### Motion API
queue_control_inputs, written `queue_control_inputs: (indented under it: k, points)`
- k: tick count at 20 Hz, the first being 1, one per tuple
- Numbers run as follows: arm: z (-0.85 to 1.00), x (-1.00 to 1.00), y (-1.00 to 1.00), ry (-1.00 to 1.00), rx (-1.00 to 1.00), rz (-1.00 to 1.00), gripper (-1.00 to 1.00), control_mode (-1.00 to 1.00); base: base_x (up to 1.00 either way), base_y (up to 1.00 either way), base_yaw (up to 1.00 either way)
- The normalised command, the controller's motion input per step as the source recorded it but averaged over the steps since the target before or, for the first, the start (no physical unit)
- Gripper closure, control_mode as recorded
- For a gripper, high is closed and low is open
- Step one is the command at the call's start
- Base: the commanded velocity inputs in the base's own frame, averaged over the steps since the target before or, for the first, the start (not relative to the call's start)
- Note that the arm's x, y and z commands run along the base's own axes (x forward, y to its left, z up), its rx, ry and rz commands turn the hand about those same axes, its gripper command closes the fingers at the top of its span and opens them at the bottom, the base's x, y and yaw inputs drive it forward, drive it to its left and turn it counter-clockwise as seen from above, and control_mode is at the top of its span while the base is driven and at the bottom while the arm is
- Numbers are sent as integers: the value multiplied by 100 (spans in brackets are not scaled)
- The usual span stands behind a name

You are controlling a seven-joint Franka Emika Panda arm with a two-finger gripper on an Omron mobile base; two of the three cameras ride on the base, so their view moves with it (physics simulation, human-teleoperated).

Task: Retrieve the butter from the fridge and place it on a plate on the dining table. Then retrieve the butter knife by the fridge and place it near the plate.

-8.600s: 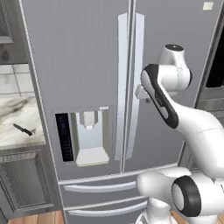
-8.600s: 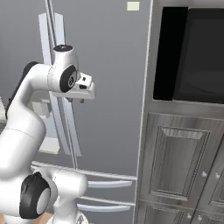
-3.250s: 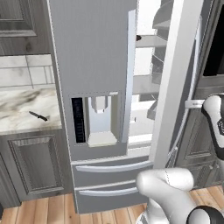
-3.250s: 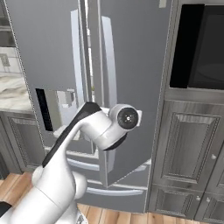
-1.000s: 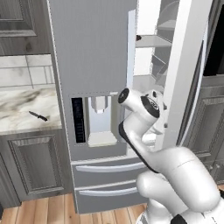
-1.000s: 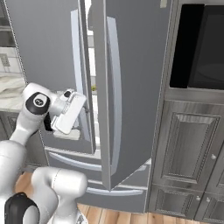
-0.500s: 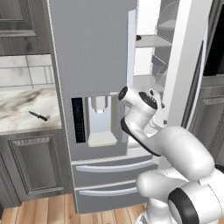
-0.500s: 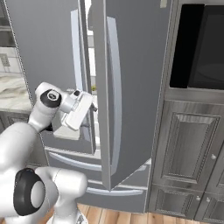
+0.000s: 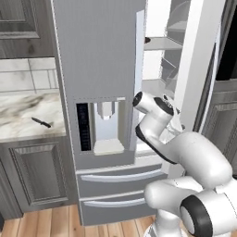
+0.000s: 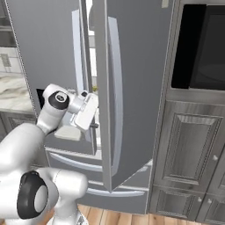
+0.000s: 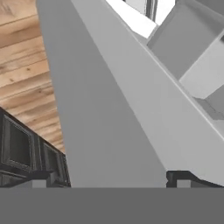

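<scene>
A white robot arm rises in front of the fridge [image 9: 99, 60], elbow bent, its forearm reaching into the gap between the closed left door and the right door, which stands swung open. In the right base view the hand's flat white body sits just at the open door's inner edge, level with the water dispenser [image 9: 107, 127]; the gripper [image 10: 94, 125] points into the gap toward the door. Whether the jaws are open or closed cannot be told; two dark fingertips [image 11: 180, 178] only peek up at the bottom of the hand view, set wide apart, with the grey face of the door close in front of them and wooden floor beyond. White shelves show inside the fridge above the arm. The butter cannot be made out. The butter knife [image 9: 41, 122] lies on the marble table [image 9: 18, 115] left of the fridge, near its front edge. Dark wooden cabinets [image 10: 189, 149] and a black oven stand to the right.
</scene>
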Motion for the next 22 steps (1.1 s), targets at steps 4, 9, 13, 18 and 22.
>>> queue_control_inputs:
  k: [4,9,13,18,22]
  points:
    - [-9,-44,-100,2,0,-1,-100,-100,0,0,0]
    - [-4,-75,-100,1,6,-15,-100,-100,0,0,0]
    - [0,-79,-100,0,9,-16,-100,-100,0,0,0]
    - [26,-93,-37,-11,1,-9,-100,-100,0,0,0]
    - [35,-54,77,-20,-3,-21,-100,-100,0,0,0]
